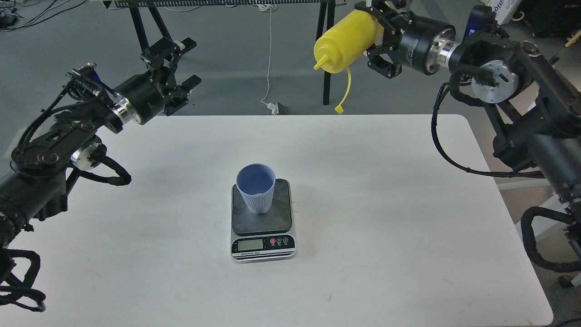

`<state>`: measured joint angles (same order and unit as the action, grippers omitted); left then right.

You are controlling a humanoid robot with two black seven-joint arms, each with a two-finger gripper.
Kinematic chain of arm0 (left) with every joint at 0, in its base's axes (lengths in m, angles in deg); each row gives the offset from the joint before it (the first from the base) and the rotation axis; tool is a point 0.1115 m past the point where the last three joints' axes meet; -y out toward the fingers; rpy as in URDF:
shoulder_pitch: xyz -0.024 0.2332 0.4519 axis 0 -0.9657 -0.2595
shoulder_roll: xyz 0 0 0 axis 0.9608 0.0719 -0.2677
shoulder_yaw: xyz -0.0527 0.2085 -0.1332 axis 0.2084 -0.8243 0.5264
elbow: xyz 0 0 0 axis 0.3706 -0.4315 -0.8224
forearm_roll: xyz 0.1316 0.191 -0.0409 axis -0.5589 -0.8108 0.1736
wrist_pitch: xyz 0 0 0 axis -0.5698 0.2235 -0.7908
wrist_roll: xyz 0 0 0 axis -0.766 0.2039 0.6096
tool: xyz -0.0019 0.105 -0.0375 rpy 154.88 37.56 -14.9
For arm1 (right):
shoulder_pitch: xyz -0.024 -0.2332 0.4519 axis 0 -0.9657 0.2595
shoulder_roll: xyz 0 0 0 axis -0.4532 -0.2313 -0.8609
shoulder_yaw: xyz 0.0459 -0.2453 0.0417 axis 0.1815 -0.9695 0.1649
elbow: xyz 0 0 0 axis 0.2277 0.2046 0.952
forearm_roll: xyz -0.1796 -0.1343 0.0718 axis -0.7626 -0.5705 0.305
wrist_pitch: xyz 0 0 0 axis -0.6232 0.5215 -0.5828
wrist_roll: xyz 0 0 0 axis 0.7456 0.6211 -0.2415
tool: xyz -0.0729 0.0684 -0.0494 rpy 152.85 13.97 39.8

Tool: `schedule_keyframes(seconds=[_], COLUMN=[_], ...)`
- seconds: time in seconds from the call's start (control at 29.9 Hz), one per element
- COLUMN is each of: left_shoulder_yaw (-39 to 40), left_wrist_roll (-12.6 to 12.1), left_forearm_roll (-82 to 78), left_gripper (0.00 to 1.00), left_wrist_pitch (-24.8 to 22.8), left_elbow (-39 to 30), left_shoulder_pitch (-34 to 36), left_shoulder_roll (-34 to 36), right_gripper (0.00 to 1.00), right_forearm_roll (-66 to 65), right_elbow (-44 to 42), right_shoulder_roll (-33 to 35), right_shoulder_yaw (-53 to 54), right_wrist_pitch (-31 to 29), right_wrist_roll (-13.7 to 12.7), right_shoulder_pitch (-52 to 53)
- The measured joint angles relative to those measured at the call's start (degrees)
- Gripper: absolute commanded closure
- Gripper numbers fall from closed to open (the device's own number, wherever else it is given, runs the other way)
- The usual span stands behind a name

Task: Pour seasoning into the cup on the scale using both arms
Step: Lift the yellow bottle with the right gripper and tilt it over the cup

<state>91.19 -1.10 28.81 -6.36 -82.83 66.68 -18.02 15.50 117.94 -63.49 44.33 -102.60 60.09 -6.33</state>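
The light blue cup (256,188) stands upright on the dark platform of the scale (281,213) in the middle of the white table. My right gripper (374,38) is shut on the base of the yellow seasoning bottle (347,41), high above the table's far edge. The bottle lies tilted on its side, its nozzle pointing left and slightly down, its tethered cap (338,109) hanging loose below. My left gripper (179,63) is open and empty, raised above the table's far left corner.
The white table (408,227) is bare around the scale. Black stand legs (327,54) and a white cable with a plug (272,106) are on the floor behind it. A second white table (563,122) is at the right.
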Motion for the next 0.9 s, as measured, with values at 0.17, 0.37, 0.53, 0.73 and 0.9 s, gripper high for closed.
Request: schedule_keyframes(seconds=[0.17, 0.37, 0.53, 0.73, 0.9], left_shoulder_yaw=[1.7, 1.8, 1.8, 1.8, 1.6], left_wrist_roll=[0.0, 0.0, 0.0, 0.0, 0.0], left_forearm_roll=[2.0, 2.3, 2.4, 2.4, 2.4], left_gripper=[0.01, 0.01, 0.01, 0.01, 0.01], left_wrist_pitch=[0.0, 0.0, 0.0, 0.0, 0.0], left_elbow=[-0.5, -0.9, -1.0, -1.0, -1.0], left_shoulder_pitch=[-2.9, -4.1, -4.2, -4.4, -4.6], left_shoulder_roll=[0.2, 1.1, 1.7, 2.4, 2.5], right_gripper=[0.98, 0.98, 0.98, 0.98, 0.98], right_forearm_roll=[-9.4, -16.9, -19.9, -24.1, -28.2], right_elbow=[5.0, 5.4, 4.8, 3.6, 2.9], right_shoulder_roll=[-3.3, -9.1, -13.0, -14.6, -14.8], right_shoulder_yaw=[-7.9, -18.7, -26.4, -29.5, -29.7], right_wrist_pitch=[9.5, 20.1, 26.0, 29.3, 30.1], right_wrist_roll=[6.2, 11.8, 14.4, 15.3, 15.4], right_shoulder_pitch=[-0.3, -0.9, -2.3, -3.5, -3.9])
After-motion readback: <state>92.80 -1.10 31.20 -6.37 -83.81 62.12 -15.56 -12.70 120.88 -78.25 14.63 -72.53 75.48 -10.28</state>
